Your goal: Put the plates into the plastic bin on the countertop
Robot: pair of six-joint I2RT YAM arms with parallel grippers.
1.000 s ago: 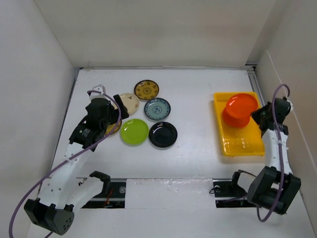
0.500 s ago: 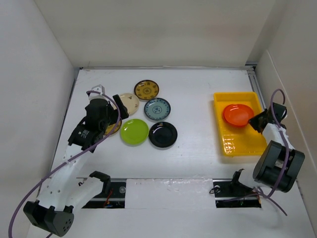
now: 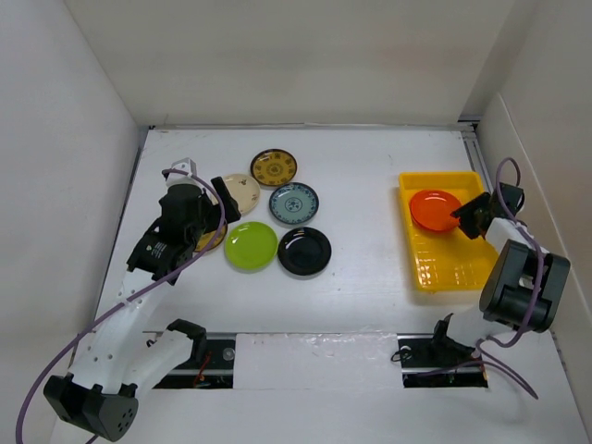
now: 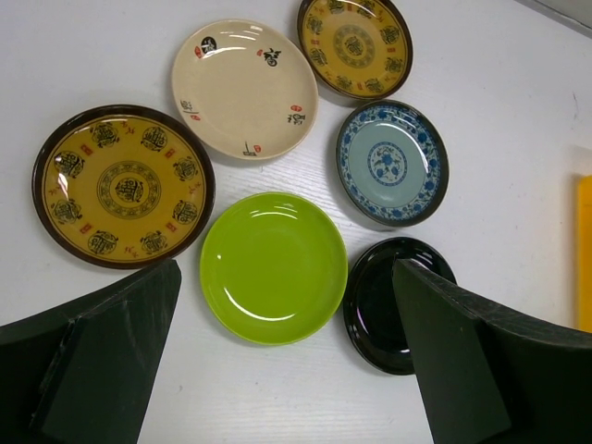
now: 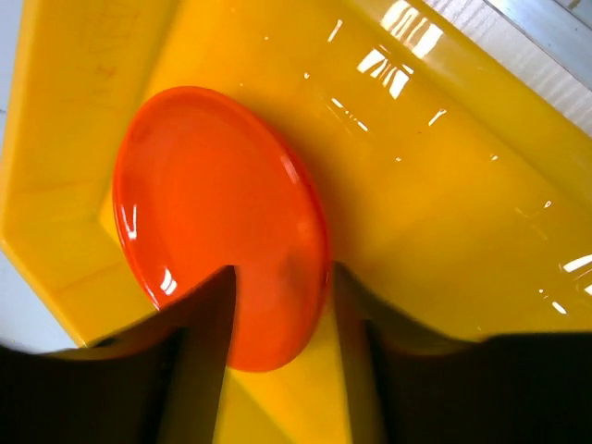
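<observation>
At the right of the top view, the bright yellow rectangular plastic bin (image 3: 446,268) holds a plain glossy orange round plate (image 3: 433,209). In the left wrist view, the lime green round plate (image 4: 273,266) at centre is unpatterned, as is the glossy black round plate (image 4: 375,301) at its lower right. The cream round plate (image 4: 244,88) near the top carries a few small black and red marks. The teal round plate (image 4: 392,163) shows blue flowery scrollwork inside a dark rim. The left brown-and-yellow round plate (image 4: 123,185) and the upper brown-and-yellow round plate (image 4: 354,44) bear rings of brown medallions on yellow. The flat countertop (image 3: 361,166) is plain white.
</observation>
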